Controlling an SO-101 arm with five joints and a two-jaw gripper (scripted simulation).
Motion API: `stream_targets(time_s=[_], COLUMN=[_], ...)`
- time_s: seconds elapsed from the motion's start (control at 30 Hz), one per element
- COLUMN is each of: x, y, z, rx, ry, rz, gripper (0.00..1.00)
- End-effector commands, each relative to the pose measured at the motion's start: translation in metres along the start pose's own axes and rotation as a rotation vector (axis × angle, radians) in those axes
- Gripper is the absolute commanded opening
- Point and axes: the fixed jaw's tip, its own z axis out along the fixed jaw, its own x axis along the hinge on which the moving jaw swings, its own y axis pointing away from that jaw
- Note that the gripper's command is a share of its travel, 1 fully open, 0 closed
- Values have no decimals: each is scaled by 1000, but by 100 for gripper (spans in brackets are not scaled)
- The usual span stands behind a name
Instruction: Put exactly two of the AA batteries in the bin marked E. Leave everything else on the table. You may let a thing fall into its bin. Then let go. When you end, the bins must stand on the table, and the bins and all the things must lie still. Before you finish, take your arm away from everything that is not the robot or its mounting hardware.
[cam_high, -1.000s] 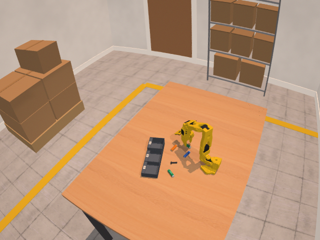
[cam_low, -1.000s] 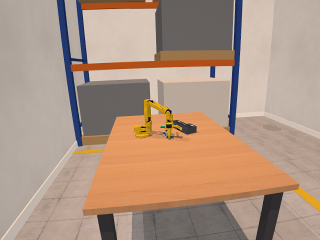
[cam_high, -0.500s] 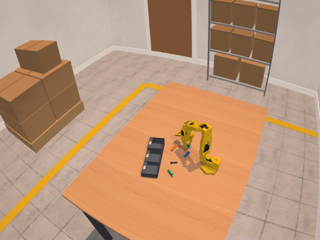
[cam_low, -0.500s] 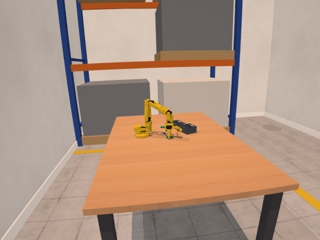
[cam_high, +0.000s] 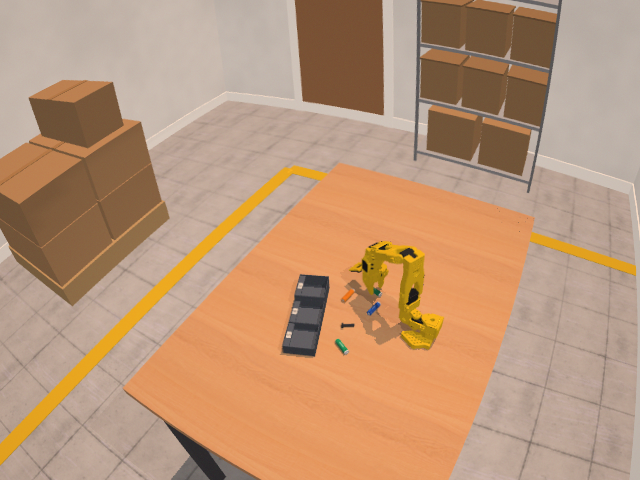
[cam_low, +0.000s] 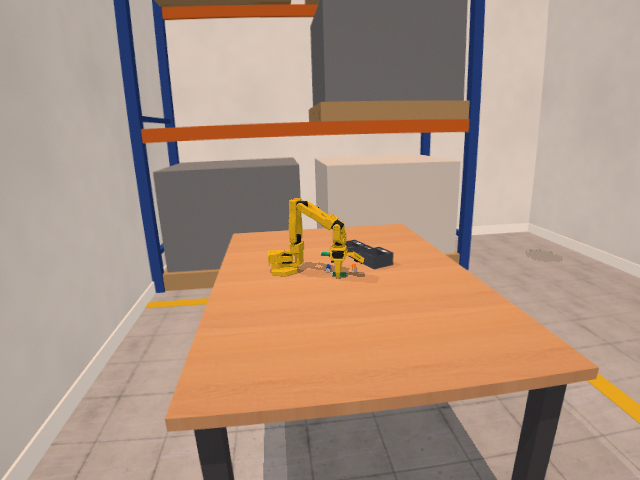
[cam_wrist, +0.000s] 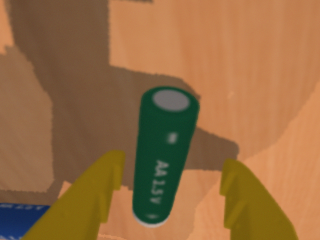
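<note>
A dark green AA battery (cam_wrist: 165, 155) lies on the table between my gripper's (cam_wrist: 172, 167) two yellow fingers in the wrist view. The left finger is close to it and the right finger stands apart from it, so the gripper is open around it. In the top view the gripper (cam_high: 376, 289) is low over this battery (cam_high: 377, 292). An orange battery (cam_high: 347, 295), a blue battery (cam_high: 373, 308) and a lighter green battery (cam_high: 341, 346) lie on the table nearby. The row of three dark bins (cam_high: 306, 315) stands to the left. I cannot read their labels.
A small black screw (cam_high: 346, 325) lies between the bins and the arm's base (cam_high: 422, 330). The blue battery's end shows at the lower left of the wrist view (cam_wrist: 20, 220). In the exterior view the arm (cam_low: 338, 271) stands left of the bins (cam_low: 371, 254).
</note>
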Motion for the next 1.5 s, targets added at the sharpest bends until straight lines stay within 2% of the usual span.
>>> stream_targets(time_s=[0.0,0.83,1.47], x=[-2,-2,-2], y=[-2,-2,-2], z=[-1,-1,-1], rx=[2,2,2], ry=[-16,-16,-16], rz=[3,3,3], gripper=[18,2,0])
